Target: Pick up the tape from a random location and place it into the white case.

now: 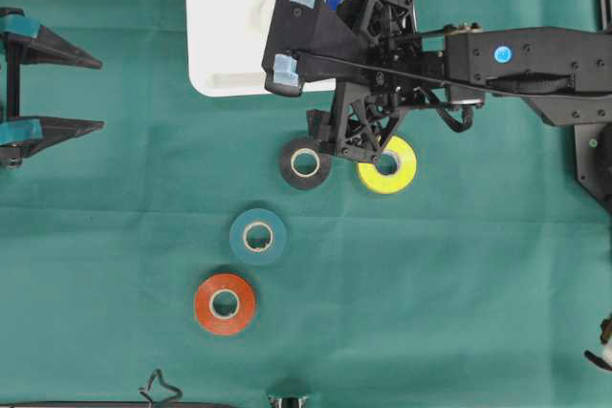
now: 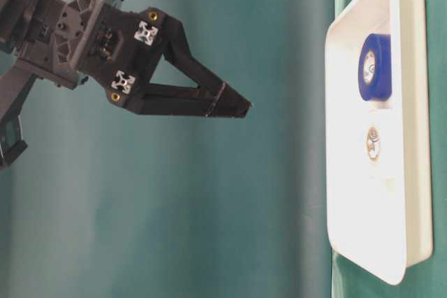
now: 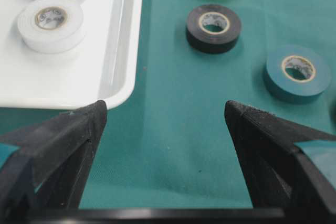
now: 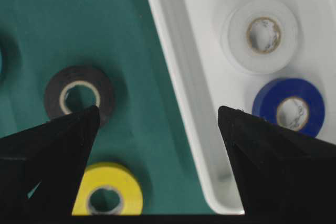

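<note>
A green cloth covers the bench (image 1: 115, 265) across the whole overhead view. At the top centre lies the white case (image 1: 215, 54), a shallow tray with a raised rim. Inside it the right wrist view shows a white tape roll (image 4: 261, 35) and just below it a blue tape roll (image 4: 290, 107), both lying flat, close together.

Four more rolls lie flat on the cloth below the case: a black tape roll (image 1: 304, 163) and a yellow tape roll (image 1: 390, 167) side by side near the middle, a teal tape roll (image 1: 258, 236) lower left of them, and an orange tape roll (image 1: 225, 304) lower still.

The right tool (image 1: 287, 28) reaches in from the right edge and hangs over the case's lower right part, its jaws spread wide and empty; in its wrist view one finger stands over the cloth, the other over the tray. The left tool (image 1: 91, 95) sits at the left edge, well apart from the rolls, jaws likewise wide and empty.
</note>
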Robot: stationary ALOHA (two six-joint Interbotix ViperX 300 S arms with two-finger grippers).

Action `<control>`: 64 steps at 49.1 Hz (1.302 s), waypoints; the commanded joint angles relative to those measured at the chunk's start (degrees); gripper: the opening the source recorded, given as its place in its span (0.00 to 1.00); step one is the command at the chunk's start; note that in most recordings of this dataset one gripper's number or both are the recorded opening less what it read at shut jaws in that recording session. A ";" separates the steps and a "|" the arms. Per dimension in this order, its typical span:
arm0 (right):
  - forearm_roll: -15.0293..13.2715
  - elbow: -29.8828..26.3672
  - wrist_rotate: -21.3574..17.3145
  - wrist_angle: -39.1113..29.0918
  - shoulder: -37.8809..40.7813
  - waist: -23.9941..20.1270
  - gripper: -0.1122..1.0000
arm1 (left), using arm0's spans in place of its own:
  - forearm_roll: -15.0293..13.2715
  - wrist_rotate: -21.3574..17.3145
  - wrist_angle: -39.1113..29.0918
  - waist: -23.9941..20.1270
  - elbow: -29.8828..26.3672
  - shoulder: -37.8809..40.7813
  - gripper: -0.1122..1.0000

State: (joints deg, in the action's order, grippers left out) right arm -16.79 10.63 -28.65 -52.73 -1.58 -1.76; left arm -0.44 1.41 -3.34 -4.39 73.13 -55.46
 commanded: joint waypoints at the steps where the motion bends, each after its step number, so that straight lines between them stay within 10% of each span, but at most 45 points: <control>1: -0.53 -1.05 0.26 1.23 -1.32 -0.26 0.91 | -0.09 0.00 -0.09 -0.26 -0.53 0.35 0.96; 64: -0.70 51.15 -0.53 42.10 -45.26 0.26 0.91 | 0.00 0.00 0.09 -0.26 -0.53 0.09 0.96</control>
State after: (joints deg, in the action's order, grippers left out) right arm -17.49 59.94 -29.09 -13.54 -45.70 -1.93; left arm -0.44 1.41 -3.78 -4.48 73.13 -55.63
